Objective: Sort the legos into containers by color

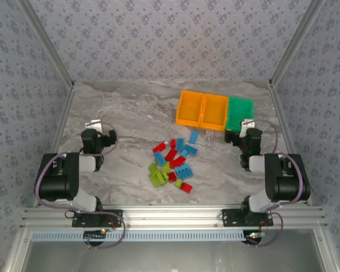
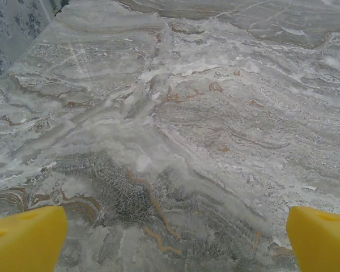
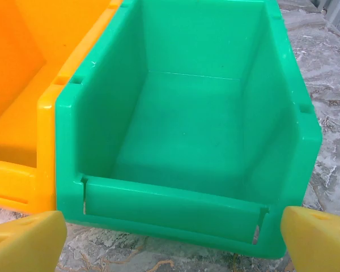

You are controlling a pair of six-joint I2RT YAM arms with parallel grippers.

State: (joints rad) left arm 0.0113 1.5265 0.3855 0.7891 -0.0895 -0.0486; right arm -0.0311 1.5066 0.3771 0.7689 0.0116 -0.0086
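A loose pile of red, blue and lime green legos [image 1: 173,163] lies on the marble table between my two arms. Three joined containers stand at the back right: two orange bins [image 1: 202,109] and a green bin [image 1: 239,114]. All look empty. My left gripper [image 1: 100,136] rests at the left, well clear of the pile, open over bare table [image 2: 175,238]. My right gripper [image 1: 245,133] sits just in front of the green bin [image 3: 187,130], open with nothing between its yellow fingertips [image 3: 317,238]. An orange bin [image 3: 17,113] shows beside it.
Patterned walls and metal posts close in the table [image 1: 130,107] on the left, right and back. An aluminium rail [image 1: 170,215] carrying both arm bases runs along the near edge.
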